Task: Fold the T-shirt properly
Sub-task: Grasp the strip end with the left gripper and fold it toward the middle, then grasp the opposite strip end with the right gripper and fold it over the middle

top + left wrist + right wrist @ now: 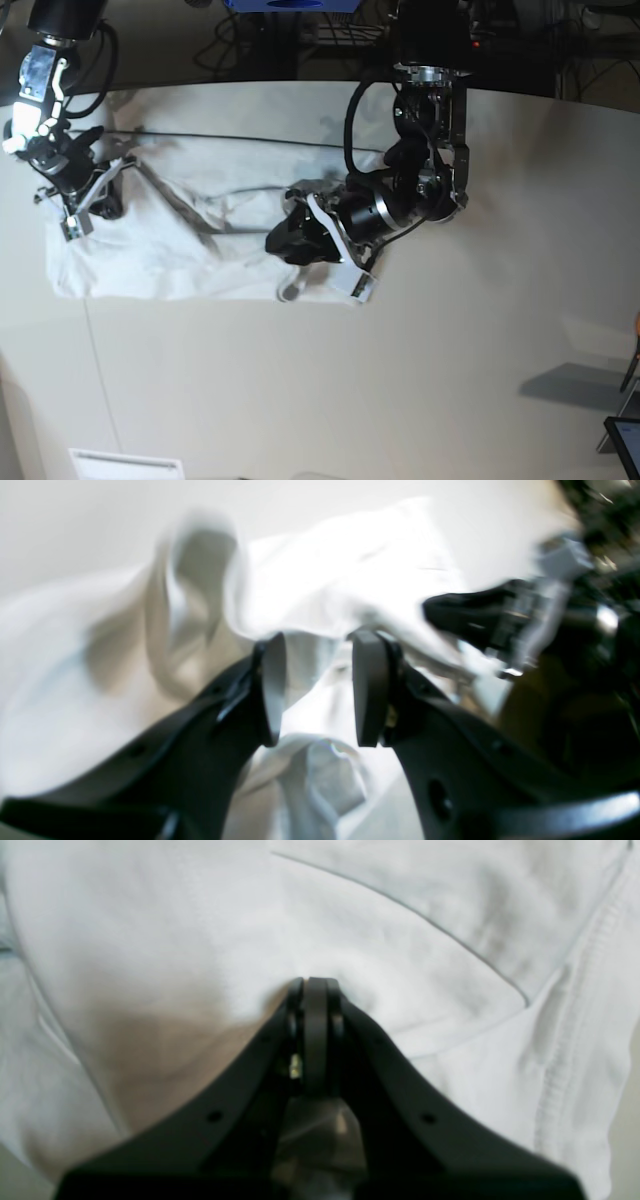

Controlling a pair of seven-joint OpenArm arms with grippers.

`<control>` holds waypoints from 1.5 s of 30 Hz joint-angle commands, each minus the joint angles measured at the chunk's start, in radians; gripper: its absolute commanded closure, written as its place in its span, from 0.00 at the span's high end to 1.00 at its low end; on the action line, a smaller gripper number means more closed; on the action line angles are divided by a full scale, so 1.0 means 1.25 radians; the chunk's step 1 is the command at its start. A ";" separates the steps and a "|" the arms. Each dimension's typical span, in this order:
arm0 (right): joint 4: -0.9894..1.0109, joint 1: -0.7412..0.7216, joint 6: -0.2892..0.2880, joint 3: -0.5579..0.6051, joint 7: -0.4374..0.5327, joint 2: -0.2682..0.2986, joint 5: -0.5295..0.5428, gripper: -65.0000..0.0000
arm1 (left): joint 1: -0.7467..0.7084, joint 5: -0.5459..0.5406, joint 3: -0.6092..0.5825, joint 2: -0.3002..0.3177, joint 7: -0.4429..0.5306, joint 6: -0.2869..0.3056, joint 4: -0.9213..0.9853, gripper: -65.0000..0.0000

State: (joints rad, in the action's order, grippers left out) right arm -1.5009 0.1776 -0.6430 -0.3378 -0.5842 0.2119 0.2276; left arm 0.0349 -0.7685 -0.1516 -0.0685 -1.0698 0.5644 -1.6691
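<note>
We count 1 T-shirt point(180, 235), 2 arms, 2 pincers. The white T-shirt lies crumpled on the table point(420, 380), spread from approx 9 o'clock to the centre of the base view, its lower edge a fairly straight line, its top bunched w/ folds.

The right pincer point(78, 190) sits at approx 10 o'clock in the base view, over the shirt's far-left part. In the right wrist view its pads point(315, 1030) are pressed together w/ no gap between them, tips dug into the white cloth point(165, 940); we can't see fabric between the pads, so whether they pinch it we can't tell. A hemmed edge w/ stitching runs at approx 3 o'clock in that view.

The left pincer point(300, 240) is near the centre of the base view, at the shirt's right end. The left wrist view is blurred, but the pincer point(319, 690) is spread, pads apart, rumpled cloth point(350, 570) showing through the gap.

The table is smooth, off-white, w/ a curved far edge. Behind it the room is dark, w/ cables and frames at 12 o'clock.
</note>
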 commanded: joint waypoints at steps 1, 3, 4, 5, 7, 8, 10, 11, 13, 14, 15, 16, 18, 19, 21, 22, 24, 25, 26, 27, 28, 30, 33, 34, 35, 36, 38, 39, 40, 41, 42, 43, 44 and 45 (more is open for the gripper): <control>0.003 0.007 0.004 0.002 -0.056 0.007 -0.044 0.02 | 0.014 -0.018 -0.002 -0.016 0.012 0.017 0.003 0.34; 0.003 0.007 0.004 0.002 -0.056 0.007 -0.044 0.02 | 0.017 -0.018 -0.002 -0.032 0.012 0.050 0.032 0.34; 0.003 0.007 0.004 0.001 -0.056 0.007 -0.044 0.02 | 0.017 -0.018 -0.002 -0.038 0.012 0.070 0.042 0.34; 0.002 0.007 0.004 0.001 -0.056 0.007 -0.044 0.02 | 0.017 -0.018 -0.002 -0.040 0.012 0.089 0.047 0.34; 0.002 0.007 0.004 -0.004 -0.056 0.007 -0.044 0.02 | 0.017 -0.018 0.005 -0.039 0.012 0.104 0.038 0.34; 0.002 0.007 0.004 -0.004 -0.056 0.007 -0.044 0.02 | 0.018 -0.017 0.009 -0.037 0.012 0.101 0.026 0.34; 0.000 0.007 0.004 -0.004 -0.056 0.007 -0.044 0.02 | 0.019 -0.012 0.011 -0.006 0.016 0.100 -0.011 0.31; -0.006 0.007 0.004 -0.004 -0.056 0.007 -0.044 0.02 | 0.019 -0.011 0.011 0.015 0.016 0.095 -0.034 0.28; -0.027 0.007 0.004 -0.002 -0.056 0.007 -0.044 0.02 | 0.019 -0.011 0.020 0.065 0.017 0.055 -0.087 0.19; -0.037 0.007 0.004 0.000 -0.056 0.005 -0.044 0.02 | 0.019 -0.011 0.038 0.089 0.017 0.027 -0.113 0.13; -0.045 0.007 0.004 0.000 -0.056 0.005 -0.044 0.02 | 0.017 -0.011 0.061 0.104 0.017 0.003 -0.136 0.10; -0.052 0.007 0.004 0.000 -0.056 0.005 -0.044 0.02 | 0.012 -0.011 0.085 0.117 0.017 -0.015 -0.155 0.08; -0.067 0.007 0.004 0.000 -0.056 0.005 -0.044 0.02 | 0.002 -0.011 0.131 0.150 0.016 -0.043 -0.171 0.06; -0.075 0.008 0.004 0.000 -0.056 0.005 -0.043 0.02 | -0.006 -0.011 0.150 0.167 0.016 -0.056 -0.173 0.04; -0.096 0.017 0.004 -0.003 -0.056 0.005 -0.043 0.02 | -0.026 -0.009 0.182 0.204 0.016 -0.075 -0.173 0.00; -0.108 0.022 0.004 -0.003 -0.055 0.005 -0.041 0.02 | -0.036 -0.009 0.194 0.219 0.016 -0.081 -0.173 0.00; -0.140 0.023 0.004 -0.003 -0.054 0.005 -0.041 0.02 | -0.054 -0.009 0.218 0.249 0.017 -0.090 -0.173 0.00; -0.156 0.024 0.004 -0.002 -0.054 0.005 -0.041 0.02 | -0.063 -0.009 0.231 0.264 0.017 -0.094 -0.173 0.00; -0.170 0.024 0.004 -0.002 -0.055 0.004 -0.041 0.02 | -0.074 -0.009 0.248 0.278 0.017 -0.100 -0.173 0.00; -0.178 0.024 0.004 -0.002 -0.056 0.003 -0.041 0.02 | -0.084 -0.009 0.266 0.290 0.017 -0.104 -0.174 0.00; -0.186 0.024 0.004 -0.003 -0.056 -0.003 -0.041 0.03 | -0.095 -0.009 0.286 0.300 0.017 -0.106 -0.175 0.00; -0.196 0.022 0.004 -0.005 -0.056 -0.013 -0.041 0.08 | -0.123 -0.009 0.324 0.324 0.017 -0.106 -0.178 0.00; -0.232 0.023 0.004 0.000 -0.056 -0.017 -0.041 0.20 | -0.161 -0.009 0.367 0.359 0.017 -0.106 -0.176 0.00; -0.252 0.024 0.003 0.001 -0.056 -0.018 -0.040 0.24 | -0.176 -0.009 0.376 0.371 0.017 -0.106 -0.176 0.00; -0.274 0.024 -0.002 0.002 -0.057 -0.023 -0.040 0.28 | -0.188 -0.008 0.383 0.383 0.017 -0.106 -0.176 0.00; -0.293 0.024 -0.015 0.012 -0.057 -0.031 -0.040 0.30 | -0.199 -0.003 0.391 0.390 0.017 -0.106 -0.176 0.00; -0.332 0.022 -0.044 0.044 -0.064 -0.035 -0.040 0.33 | -0.224 0.053 0.402 0.395 0.017 -0.106 -0.182 0.00; -0.343 0.018 -0.044 0.061 -0.081 -0.036 -0.040 0.35 | -0.230 0.092 0.403 0.395 0.017 -0.106 -0.185 0.00; -0.350 0.008 -0.044 0.081 -0.110 -0.036 -0.040 0.38 | -0.234 0.143 0.397 0.394 0.017 -0.106 -0.187 0.00; -0.353 -0.013 -0.044 0.105 -0.142 -0.036 -0.040 0.41 | -0.237 0.198 0.396 0.386 0.017 -0.106 -0.190 0.00; -0.351 -0.026 -0.044 0.121 -0.165 -0.038 -0.040 0.43 | -0.242 0.240 0.396 0.370 0.018 -0.106 -0.191 0.00; -0.350 -0.037 -0.044 0.138 -0.187 -0.038 -0.040 0.46 | -0.245 0.277 0.404 0.351 0.019 -0.102 -0.192 0.00; -0.350 -0.049 -0.044 0.158 -0.203 -0.040 -0.040 0.48 | -0.248 0.310 0.407 0.334 0.029 -0.092 -0.192 0.00; -0.351 -0.058 -0.044 0.179 -0.207 -0.044 -0.040 0.49 | -0.249 0.332 0.407 0.323 0.045 -0.077 -0.192 0.00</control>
State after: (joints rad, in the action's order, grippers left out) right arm -1.9224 0.1127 -0.6937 -0.1173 -0.8577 0.1539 0.1680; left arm -0.2783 -0.3424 0.3519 0.3210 -1.0340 0.4732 -1.8900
